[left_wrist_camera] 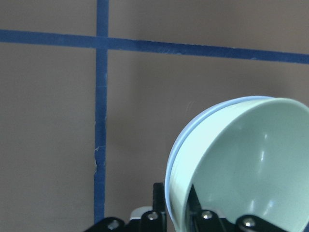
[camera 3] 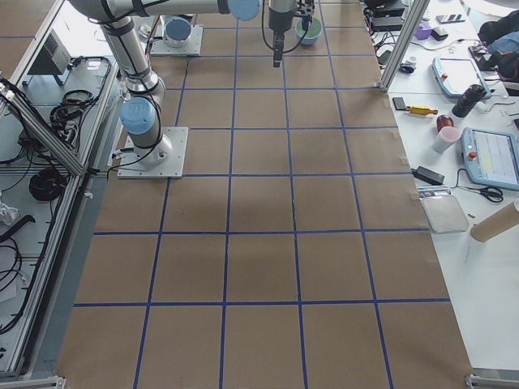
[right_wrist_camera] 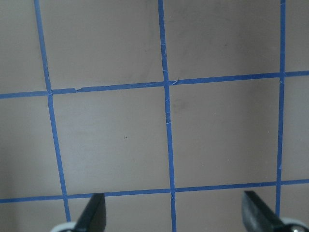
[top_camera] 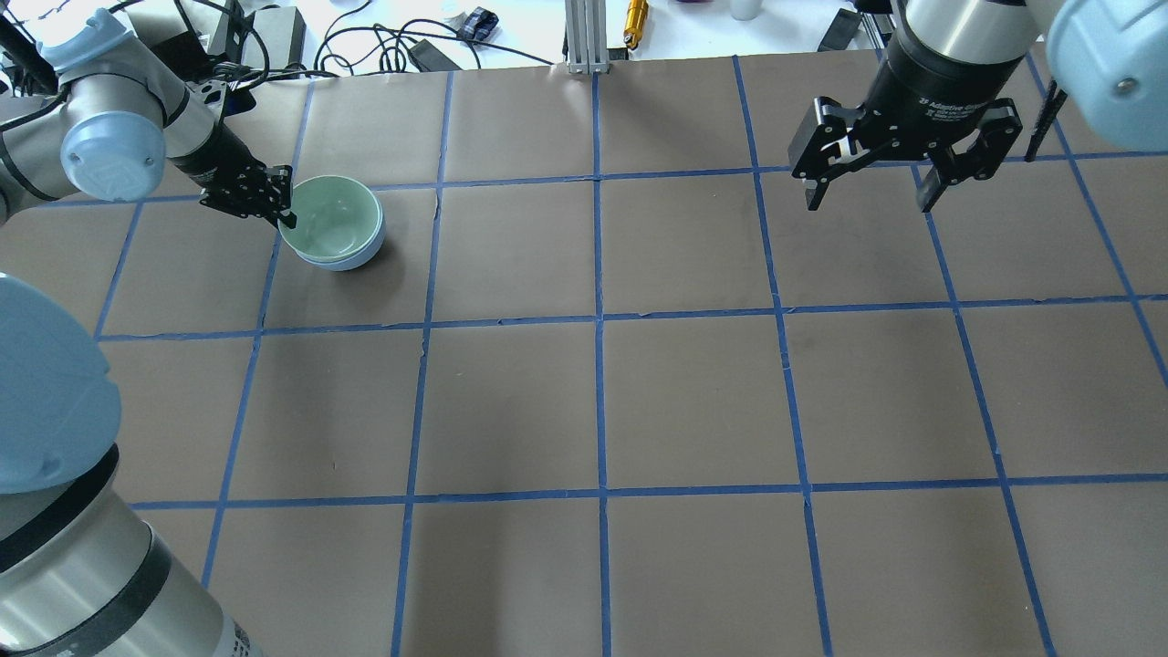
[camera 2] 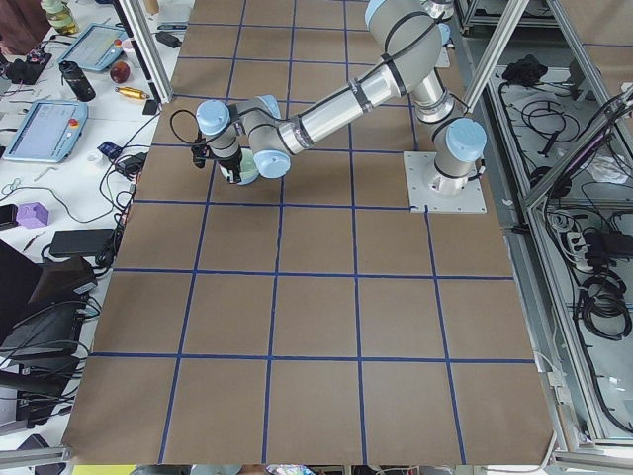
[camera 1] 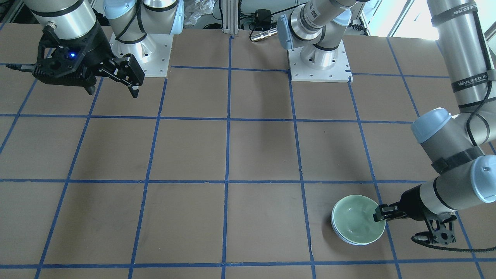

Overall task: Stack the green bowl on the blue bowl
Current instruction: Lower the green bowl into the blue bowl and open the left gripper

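The pale green bowl [camera 1: 356, 223] sits nested inside the blue bowl [camera 1: 336, 229], of which only a thin rim shows; the pair also appears in the overhead view, green bowl [top_camera: 330, 217] in blue bowl [top_camera: 351, 263]. My left gripper [camera 1: 379, 214] [top_camera: 285, 208] is at the green bowl's rim. In the left wrist view [left_wrist_camera: 176, 208] one finger is inside and one outside the green bowl [left_wrist_camera: 246, 164], opening around the rim, with the blue rim [left_wrist_camera: 175, 150] just beside it. My right gripper [top_camera: 867, 203] [camera 1: 112, 92] hangs open and empty, high over the far side of the table.
The brown table is marked by a blue tape grid. The two arm base plates [camera 1: 319, 66] [camera 1: 143, 58] stand at the robot's edge. An aluminium post [top_camera: 584, 36], cables and small items lie along the operators' edge, close behind the bowls.
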Controlling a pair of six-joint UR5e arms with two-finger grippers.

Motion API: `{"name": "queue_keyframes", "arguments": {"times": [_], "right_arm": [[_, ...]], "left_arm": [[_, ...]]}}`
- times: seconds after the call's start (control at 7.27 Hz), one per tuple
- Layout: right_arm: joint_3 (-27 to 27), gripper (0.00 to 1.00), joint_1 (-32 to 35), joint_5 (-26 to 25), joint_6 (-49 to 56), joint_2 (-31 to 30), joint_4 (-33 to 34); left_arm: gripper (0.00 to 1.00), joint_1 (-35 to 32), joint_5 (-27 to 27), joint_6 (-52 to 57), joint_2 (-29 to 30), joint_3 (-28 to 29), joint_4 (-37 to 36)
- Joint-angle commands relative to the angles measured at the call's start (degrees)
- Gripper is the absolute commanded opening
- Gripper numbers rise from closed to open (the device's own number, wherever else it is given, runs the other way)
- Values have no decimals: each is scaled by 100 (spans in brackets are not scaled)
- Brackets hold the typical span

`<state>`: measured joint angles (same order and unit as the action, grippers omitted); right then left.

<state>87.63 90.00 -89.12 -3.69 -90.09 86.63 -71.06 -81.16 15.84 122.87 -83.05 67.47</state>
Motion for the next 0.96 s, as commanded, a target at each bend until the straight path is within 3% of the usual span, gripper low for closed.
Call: {"name": "queue_keyframes", "arguments": {"times": [0.0,0.14,0.55,0.83], "right_arm": [[0,100,0,0,0,0,-5],[0,100,0,0,0,0,-5],[9,100,0,0,0,0,-5],[0,100,0,0,0,0,-5]], "left_arm": [[88,-213,-197,-11,-349,25,125],[90,-528,-842,-20,-604,34,283],[92,-786,-875,-325,-1640,52,1582],[96,-1390,-919,-955,-2282,43,2049]]}}
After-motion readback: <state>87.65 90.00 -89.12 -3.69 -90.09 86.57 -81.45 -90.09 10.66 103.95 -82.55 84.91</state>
